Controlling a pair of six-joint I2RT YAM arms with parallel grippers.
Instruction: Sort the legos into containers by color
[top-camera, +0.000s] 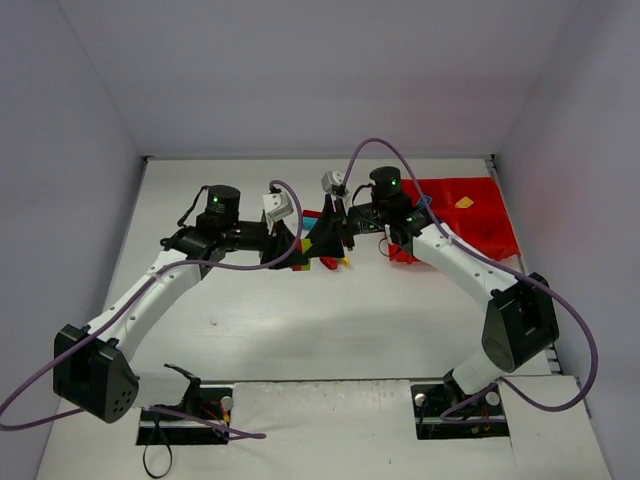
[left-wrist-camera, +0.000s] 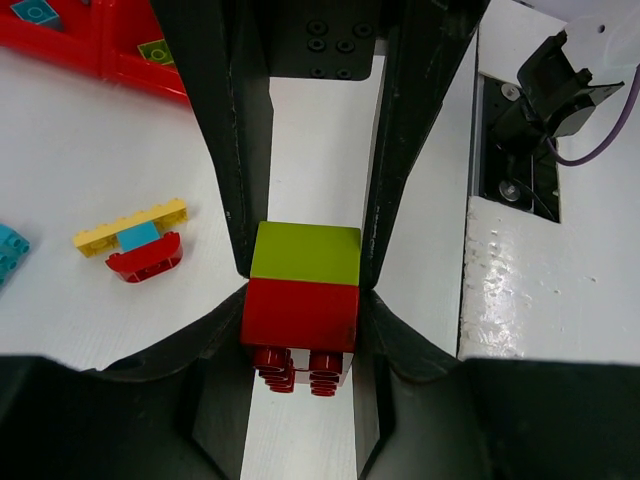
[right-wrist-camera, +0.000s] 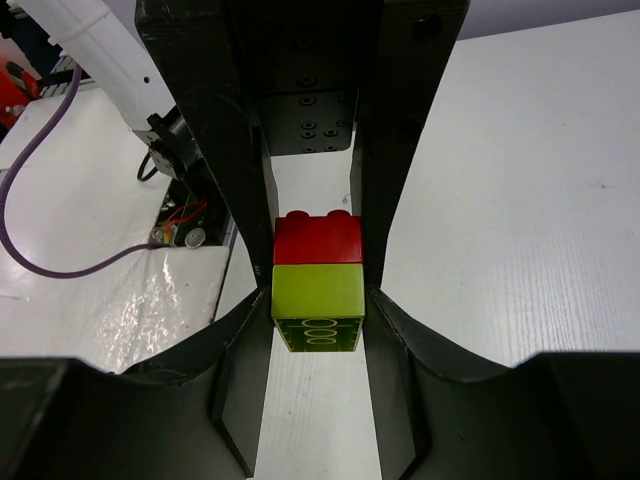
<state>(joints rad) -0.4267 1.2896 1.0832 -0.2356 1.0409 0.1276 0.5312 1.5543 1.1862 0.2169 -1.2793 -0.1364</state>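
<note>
A red brick (left-wrist-camera: 300, 315) and a lime green brick (left-wrist-camera: 305, 252) are stacked together and held above the table between both grippers. My left gripper (left-wrist-camera: 300, 305) is shut on the red brick. My right gripper (right-wrist-camera: 318, 300) is shut on the green brick (right-wrist-camera: 318, 292), with the red brick (right-wrist-camera: 318, 238) beyond it. In the top view the two grippers meet at mid table, the left (top-camera: 292, 250) facing the right (top-camera: 326, 240). The red tray (top-camera: 480, 235) lies at the back right and holds a yellow brick (top-camera: 464, 202).
A yellow flat brick (left-wrist-camera: 130, 225) joined to cyan and red pieces lies on the table to the left, with a cyan brick (left-wrist-camera: 8, 250) at the frame edge. The tray corner (left-wrist-camera: 90, 50) holds a cyan and a green brick. Loose red and yellow bricks (top-camera: 335, 262) lie under the grippers.
</note>
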